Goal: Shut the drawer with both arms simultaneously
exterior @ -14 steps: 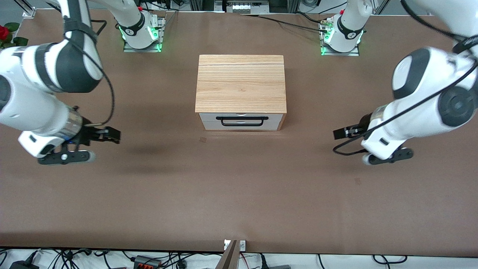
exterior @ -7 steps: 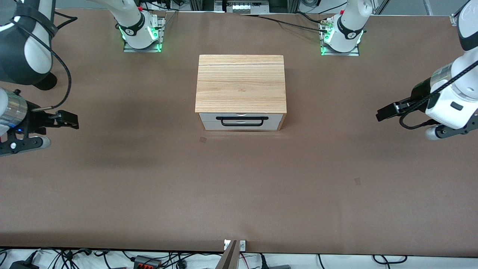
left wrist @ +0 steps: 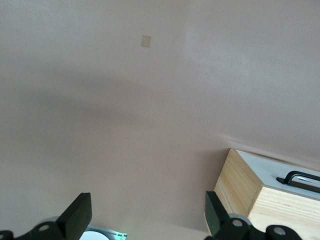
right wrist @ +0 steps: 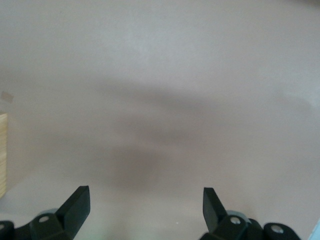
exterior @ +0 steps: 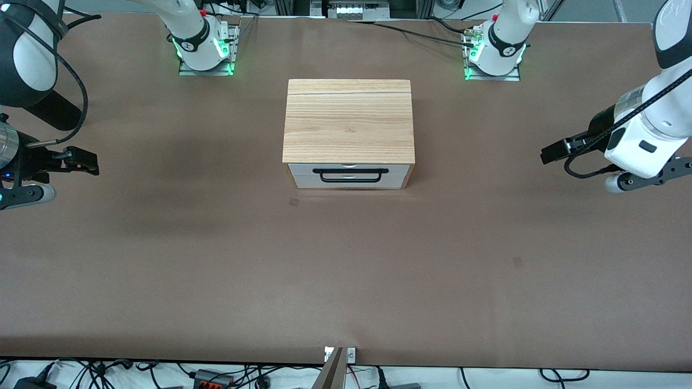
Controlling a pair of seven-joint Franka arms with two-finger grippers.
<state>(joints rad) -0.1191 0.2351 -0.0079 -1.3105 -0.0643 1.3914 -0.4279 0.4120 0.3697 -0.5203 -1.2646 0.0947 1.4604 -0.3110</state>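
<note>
Brown table (exterior: 346, 281) throughout, matte and wide, edged with aluminium framing along the robots' side and a strip of loose cables and plugs along the front camera's side.

Left gripper (exterior: 554, 152) up in the air over bare table toward the left arm's end, well apart from the cabinet; fingers spread wide, seen in the left wrist view (left wrist: 145, 217) with only table between the two black fingertips. Right gripper (exterior: 81, 161) over bare table toward the right arm's end, likewise well apart from the cabinet, fingers spread wide in the right wrist view (right wrist: 145, 205), holding nothing.

Outward from each gripper: open table on every side, with broad free room between each gripper and the cabinet's side walls, and a still wider free band between the cabinet and the table edge nearest the front camera. Soft arm shadows on the surface below the right gripper.

Light-oak cabinet (exterior: 348, 121) midway between the two arms, squarely set, front facing the front camera. Drawer (exterior: 348, 176) low in that front, white panel flush or very nearly flush with the cabinet face, black bar handle (exterior: 350, 174) across its middle. No wood interior on show. Corner of the cabinet and one end of the handle also caught in the left wrist view (left wrist: 265, 195).

Two small darker square marks on the table: one just in front of the drawer (exterior: 293, 202), one nearer the front camera toward the left arm's end (exterior: 518, 262).

Green-lit bases (exterior: 205, 48) along the robots' edge, each ringed by a black band with a small white logo, too small to read.
</note>
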